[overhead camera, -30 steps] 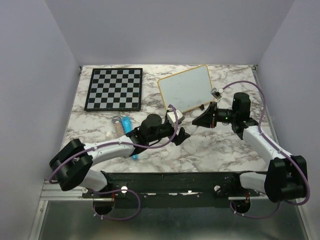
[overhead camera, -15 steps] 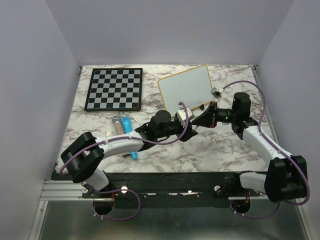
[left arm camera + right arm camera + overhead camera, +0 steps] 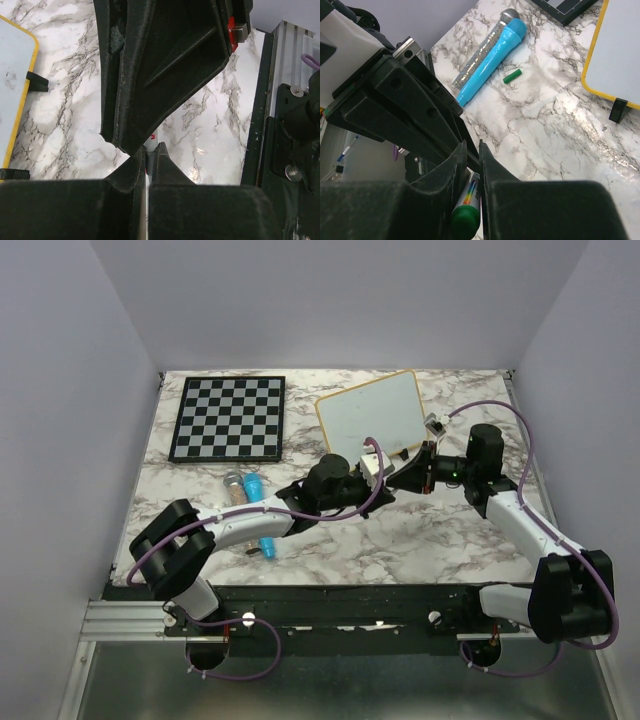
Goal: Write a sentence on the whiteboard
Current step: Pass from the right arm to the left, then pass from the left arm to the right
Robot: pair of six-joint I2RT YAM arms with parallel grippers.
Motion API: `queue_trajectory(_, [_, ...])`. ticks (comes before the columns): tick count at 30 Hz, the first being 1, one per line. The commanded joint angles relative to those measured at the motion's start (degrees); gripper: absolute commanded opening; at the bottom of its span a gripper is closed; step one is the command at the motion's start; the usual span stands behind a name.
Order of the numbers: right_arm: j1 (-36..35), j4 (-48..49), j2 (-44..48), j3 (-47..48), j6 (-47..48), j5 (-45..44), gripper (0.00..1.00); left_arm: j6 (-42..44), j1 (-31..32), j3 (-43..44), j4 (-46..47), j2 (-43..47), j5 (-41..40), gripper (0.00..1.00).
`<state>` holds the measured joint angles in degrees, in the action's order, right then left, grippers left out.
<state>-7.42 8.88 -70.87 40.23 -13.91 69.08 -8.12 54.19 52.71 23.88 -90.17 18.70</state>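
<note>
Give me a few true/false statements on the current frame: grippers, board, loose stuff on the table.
1. The whiteboard shows no writing in the overhead view. True.
2. The right gripper is open and empty. False: it is shut on the marker, whose green end shows between its fingers.
3. The blue microphone lies on the chessboard. False: it lies on the marble table, nearer the arms than the chessboard.
4. A small green cap lies loose on the table beside the microphone. True.
5. The left gripper is parked far from the right one. False: it is shut on the same marker, tip to tip with the right gripper.
</note>
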Motion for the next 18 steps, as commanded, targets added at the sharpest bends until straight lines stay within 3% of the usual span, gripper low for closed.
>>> queue_trajectory(1, [-0.8, 0.1, -0.4, 0.7, -1.4, 2.5, 0.26, 1.2, 0.4, -0.1, 1.4, 0.3, 1.7, 0.0])
queue_trajectory(5, [-0.8, 0.2, -0.4, 0.7, -1.5, 2.6, 0.4, -0.1, 0.0, -1.2, 2.8, 1.1, 0.3, 0.0])
queue_trajectory(18, [-0.8, 0.1, -1.5, 0.9, -1.6, 3.0, 0.5, -2.3, -1.3, -4.1, 6.3, 3.7, -0.7, 0.0])
